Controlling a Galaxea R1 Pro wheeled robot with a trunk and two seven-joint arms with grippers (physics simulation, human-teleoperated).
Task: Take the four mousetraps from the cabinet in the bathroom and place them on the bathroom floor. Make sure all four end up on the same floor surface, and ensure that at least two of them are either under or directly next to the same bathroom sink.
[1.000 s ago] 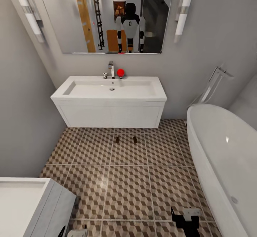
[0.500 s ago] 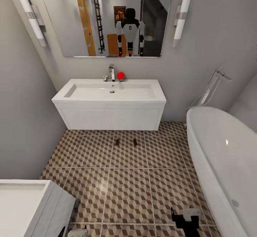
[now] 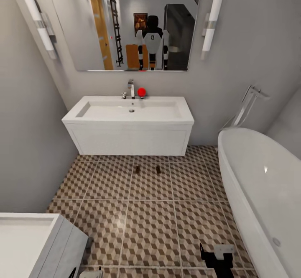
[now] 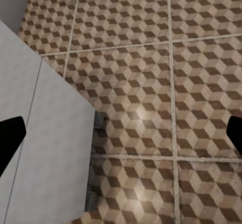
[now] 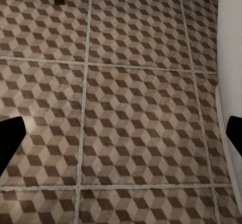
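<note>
Mousetraps, two of them, lie on the bathroom floor [image 3: 150, 223] just in front of the bathroom sink [image 3: 130, 113]: one mousetrap [image 3: 137, 169] and a second mousetrap [image 3: 158, 169] side by side, slightly apart, on the same tile. A bathtub [image 3: 259, 186] stands to the right and a small white unit [image 3: 37, 244] at lower left. Both the left hand [image 4: 121, 133] and the right hand [image 5: 121, 133] hang over bare tiles, fingers spread wide and holding nothing.
</note>
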